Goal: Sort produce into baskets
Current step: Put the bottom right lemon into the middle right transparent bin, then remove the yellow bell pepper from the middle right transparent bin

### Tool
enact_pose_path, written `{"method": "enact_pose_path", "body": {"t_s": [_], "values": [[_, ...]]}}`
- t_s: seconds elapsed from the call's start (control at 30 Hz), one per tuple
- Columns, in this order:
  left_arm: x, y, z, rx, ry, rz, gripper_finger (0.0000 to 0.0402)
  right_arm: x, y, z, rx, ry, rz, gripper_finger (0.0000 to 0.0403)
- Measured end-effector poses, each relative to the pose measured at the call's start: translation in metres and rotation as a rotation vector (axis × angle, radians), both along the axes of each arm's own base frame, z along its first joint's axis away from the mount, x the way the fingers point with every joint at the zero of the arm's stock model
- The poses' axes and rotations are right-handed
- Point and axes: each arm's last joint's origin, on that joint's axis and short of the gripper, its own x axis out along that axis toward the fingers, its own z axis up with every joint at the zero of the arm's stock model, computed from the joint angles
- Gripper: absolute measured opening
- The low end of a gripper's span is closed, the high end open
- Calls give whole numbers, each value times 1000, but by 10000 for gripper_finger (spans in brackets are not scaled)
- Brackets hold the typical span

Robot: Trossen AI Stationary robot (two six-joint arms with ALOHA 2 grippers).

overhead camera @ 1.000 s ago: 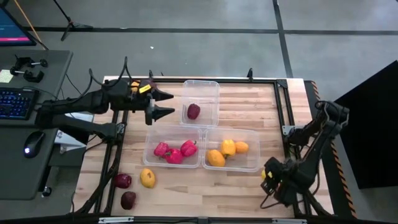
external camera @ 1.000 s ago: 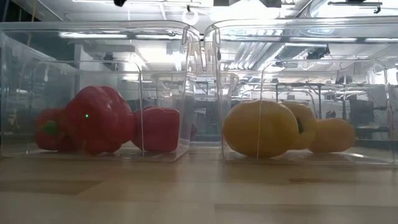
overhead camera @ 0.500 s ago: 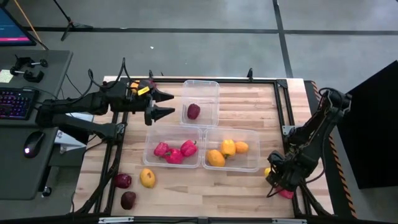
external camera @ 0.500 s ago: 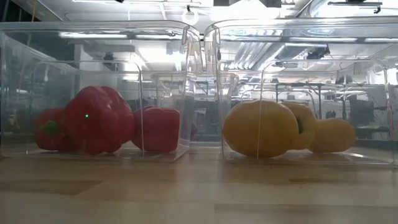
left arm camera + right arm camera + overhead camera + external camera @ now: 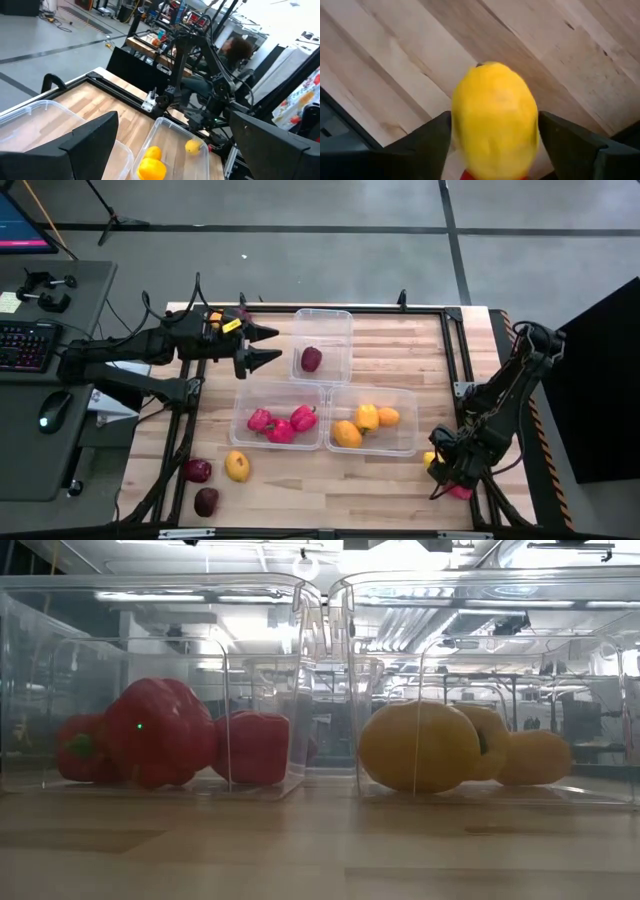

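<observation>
Three clear tubs stand mid-table. The far tub (image 5: 323, 340) holds a maroon piece (image 5: 311, 359). The near left tub (image 5: 278, 402) holds red peppers (image 5: 160, 733), and the near right tub (image 5: 400, 430) holds yellow and orange pieces (image 5: 418, 745). Two maroon pieces (image 5: 197, 470) and a yellow one (image 5: 237, 467) lie loose at the near left. My left gripper (image 5: 275, 345) hangs open and empty, left of the far tub. My right gripper (image 5: 440, 465) is at the near right corner, opening around a yellow piece (image 5: 495, 120). A red piece (image 5: 460, 492) lies beside it. My right gripper has the yellow piece between its two opening fingers (image 5: 565, 150). The fingers point down from above. The piece stands close over the wooden table; whether it rests on the table or is lifted, I cannot tell.
The table's black frame rail (image 5: 455, 350) runs along the right edge, close to my right arm. Bare wood lies between the near tubs and the near edge (image 5: 340, 480). A desk with a keyboard (image 5: 25, 345) stands beyond the left edge. A person shows far off in the left wrist view (image 5: 235, 50).
My right arm has shifted a little toward the table's right edge with its gripper low at the near right corner, then stayed still. The red piece beside it has come into view. My left arm has kept still.
</observation>
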Motion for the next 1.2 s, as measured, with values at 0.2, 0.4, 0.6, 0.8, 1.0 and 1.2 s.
{"method": "enact_pose_path", "body": {"t_s": [0.2, 0.4, 0.6, 0.8, 1.0, 1.2], "values": [[0, 0, 0, 22, 4, -1, 372, -3, -8, 6, 7, 12, -18, 360], [0, 4, 0, 35, 5, 0, 372, -12, -30, 34, 120, -88, -71, 380], [-9, 10, 16, 125, 9, -37, 372, -23, -63, 65, 232, -415, -317, 381], [-20, 12, 27, 206, 107, -38, 372, -28, -84, 82, 205, -729, -466, 381], [-25, 10, 14, 195, 254, -79, 372, -17, -81, 91, 41, -1052, -650, 381], [-25, 7, 15, 253, 246, -126, 372, -5, -73, 95, 57, -1096, -712, 381]]}}
